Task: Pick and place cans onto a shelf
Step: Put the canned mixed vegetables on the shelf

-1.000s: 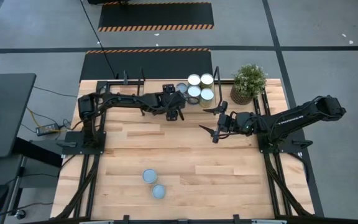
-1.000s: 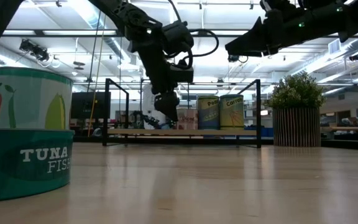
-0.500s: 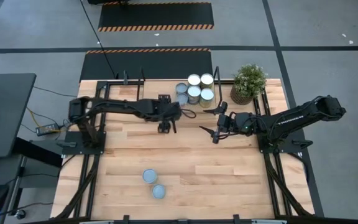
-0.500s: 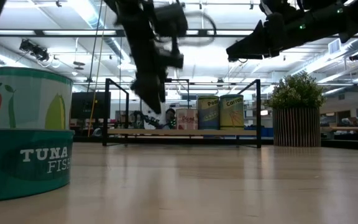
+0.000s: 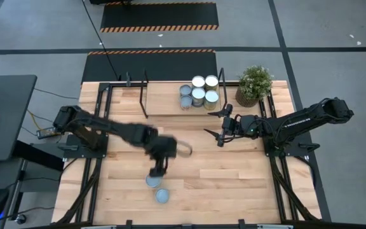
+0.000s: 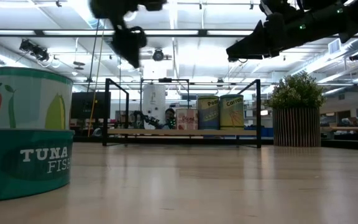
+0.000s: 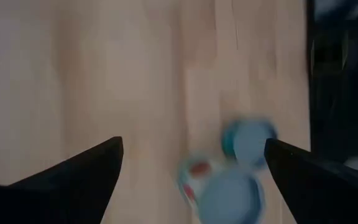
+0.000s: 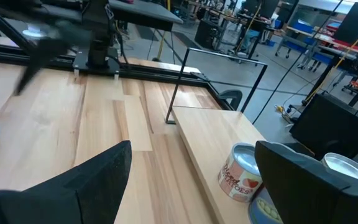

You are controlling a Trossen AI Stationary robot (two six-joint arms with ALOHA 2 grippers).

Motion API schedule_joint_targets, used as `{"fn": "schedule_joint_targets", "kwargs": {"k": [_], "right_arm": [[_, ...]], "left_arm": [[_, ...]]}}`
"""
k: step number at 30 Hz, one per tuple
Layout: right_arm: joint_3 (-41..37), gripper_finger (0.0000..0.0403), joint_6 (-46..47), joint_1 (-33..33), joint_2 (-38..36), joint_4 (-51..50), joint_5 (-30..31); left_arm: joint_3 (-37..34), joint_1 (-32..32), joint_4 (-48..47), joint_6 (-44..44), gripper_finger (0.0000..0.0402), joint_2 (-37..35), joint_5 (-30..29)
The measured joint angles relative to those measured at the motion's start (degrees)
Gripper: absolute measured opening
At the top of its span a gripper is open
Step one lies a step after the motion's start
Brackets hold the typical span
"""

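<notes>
Nearest, a squat teal can (image 6: 23,163) labelled "TUNA FISH" stands on the light-wood surface (image 5: 234,184) beside a taller vegetable-printed can (image 6: 27,99). Left claw (image 5: 156,172), jaws wide, hovers above them. Right claw (image 5: 221,129), wide, empty, waits mid-surface. Six silver-topped cans (image 5: 199,94) occupy the black-framed wooden shelf (image 5: 164,102).

We see six cans (image 5: 199,93) upright on the shelf (image 5: 164,102) beside the right gripper (image 5: 220,127), two cans (image 5: 157,187) under the left gripper (image 5: 155,170)

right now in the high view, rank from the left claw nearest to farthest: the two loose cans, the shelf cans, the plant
1. Two loose cans, under the left claw, front edge.
2. Shelf cans, back centre.
3. Plant, back right corner.
</notes>
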Motion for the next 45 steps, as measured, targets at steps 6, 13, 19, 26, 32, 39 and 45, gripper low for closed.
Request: {"fn": "schedule_joint_targets", "kwargs": {"k": [6, 13, 19, 26, 32, 39, 45], "right_arm": [[0.02, 0.0348, 0.37, 0.00, 0.01, 0.18, -0.40], [0.02, 0.0348, 0.44, 0.00, 0.01, 0.93, -1.25], [0.02, 0.0348, 0.44, 0.00, 0.00, 0.95, -1.25], [0.02, 0.0348, 0.44, 0.00, -0.02, 1.01, -1.23], [0.02, 0.0348, 0.46, 0.00, 0.01, 1.18, -1.49], [0.02, 0.0348, 0.46, 0.01, 0.00, 1.19, -1.54], [0.02, 0.0348, 0.46, 0.00, 0.01, 1.19, -1.54]], "left_arm": [[-0.05, -9.14, -13.76, -10.59, 0.0396, 0.42, -3.38], [-0.07, -16.75, -25.24, -25.00, 0.0396, 0.44, -8.23], [-0.07, -22.90, -22.26, -29.15, 0.0396, 2.74, -14.25], [-0.04, -25.03, -20.82, -25.13, 0.0396, 8.06, -18.48], [-0.04, -22.78, -15.77, -20.91, 0.0396, 11.45, -20.44], [-0.04, -18.71, -8.51, -14.02, 0.0376, 11.61, -18.59], [-0.04, -16.36, -8.18, -12.54, 0.0328, 11.61, -17.42]]}}
